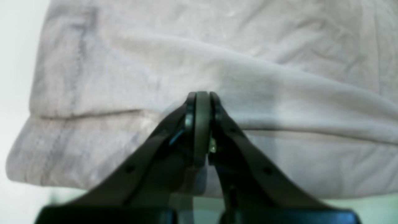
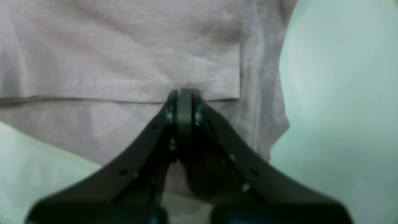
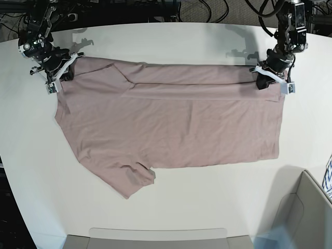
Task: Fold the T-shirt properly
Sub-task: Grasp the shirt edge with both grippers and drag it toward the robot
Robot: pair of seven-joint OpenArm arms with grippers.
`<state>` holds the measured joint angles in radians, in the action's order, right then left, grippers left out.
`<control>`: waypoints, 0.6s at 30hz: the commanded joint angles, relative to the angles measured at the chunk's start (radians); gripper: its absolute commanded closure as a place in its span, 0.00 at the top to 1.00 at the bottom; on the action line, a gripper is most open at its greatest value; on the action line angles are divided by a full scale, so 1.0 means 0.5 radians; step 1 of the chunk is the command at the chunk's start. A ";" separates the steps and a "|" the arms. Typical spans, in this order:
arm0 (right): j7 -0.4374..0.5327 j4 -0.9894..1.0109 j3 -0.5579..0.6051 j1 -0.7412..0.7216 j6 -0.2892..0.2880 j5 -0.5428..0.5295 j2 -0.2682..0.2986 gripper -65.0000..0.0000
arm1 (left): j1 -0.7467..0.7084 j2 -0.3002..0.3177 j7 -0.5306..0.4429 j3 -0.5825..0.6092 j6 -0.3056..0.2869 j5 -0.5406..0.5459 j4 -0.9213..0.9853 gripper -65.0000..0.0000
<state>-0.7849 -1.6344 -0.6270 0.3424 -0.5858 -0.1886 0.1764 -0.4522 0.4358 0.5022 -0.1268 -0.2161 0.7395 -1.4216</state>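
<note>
The dusty pink T-shirt (image 3: 171, 129) lies spread on the white table (image 3: 207, 202), with its far edge folded toward me in a long band. One sleeve (image 3: 132, 179) juts out at the near left. My left gripper (image 3: 263, 83) sits at the band's right end, and my right gripper (image 3: 58, 83) at its left end. In the left wrist view the left gripper (image 1: 202, 93) is shut, its tips pinching a ridge of the T-shirt (image 1: 279, 46). In the right wrist view the right gripper (image 2: 185, 91) is shut at the stitched hem of the T-shirt (image 2: 108, 46).
A grey bin (image 3: 306, 207) stands at the near right corner. A flat grey tray (image 3: 155, 238) lies along the table's front edge. Cables and dark equipment (image 3: 207, 8) line the back.
</note>
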 commanded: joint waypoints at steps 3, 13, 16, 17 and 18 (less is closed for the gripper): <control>-0.101 -0.001 -0.052 0.093 -0.061 0.090 0.026 0.00 | -0.232 -0.002 0.452 0.025 0.188 -0.228 0.092 0.00; -0.104 0.002 -0.322 0.127 -0.225 0.210 -0.029 0.00 | -0.512 -0.008 0.384 0.004 -0.045 -0.228 0.006 0.00; -0.104 -0.004 -0.322 0.124 -0.225 0.317 -0.054 0.00 | -0.592 -0.011 0.384 0.013 -0.045 -0.228 -0.080 0.00; -0.101 -0.004 -0.334 0.124 -0.225 0.339 -0.072 0.00 | -0.613 -0.011 0.384 0.007 -0.045 -0.228 -0.114 0.00; -0.101 -0.010 -0.337 0.124 -0.225 0.360 -0.087 0.00 | -0.631 -0.014 0.384 0.004 -0.045 -0.228 -0.163 0.00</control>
<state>-0.7551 -1.6459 -0.7864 0.3885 -0.6865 -0.1013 0.1234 -0.7162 0.4377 0.4259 -0.1452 -0.3134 0.7502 -1.5410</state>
